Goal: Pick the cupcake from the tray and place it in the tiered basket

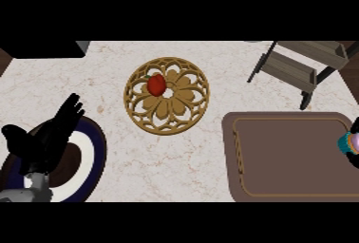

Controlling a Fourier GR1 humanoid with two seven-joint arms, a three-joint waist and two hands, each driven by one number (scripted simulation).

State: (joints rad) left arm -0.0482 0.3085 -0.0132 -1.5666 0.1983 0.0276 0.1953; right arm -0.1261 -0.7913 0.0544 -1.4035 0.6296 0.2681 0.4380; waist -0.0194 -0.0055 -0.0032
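Observation:
The cupcake [351, 143], teal wrapper with pink frosting, shows at the view's far right edge, over the right rim of the brown tray [294, 156]. Black parts of my right hand [353, 162] curl above and below the cupcake; most of that hand is cut off by the edge. The tiered basket [303, 68], grey-brown slats on a dark frame, stands at the back right, beyond the tray. My left hand [43, 137] rests open at the left, fingers pointing up, far from the cupcake.
A round golden openwork trivet [184, 114] lies mid-counter with a red fruit [156, 84] on it. A dark blue and white plate [84, 166] sits under my left hand. A dark block [42, 49] fills the back left corner.

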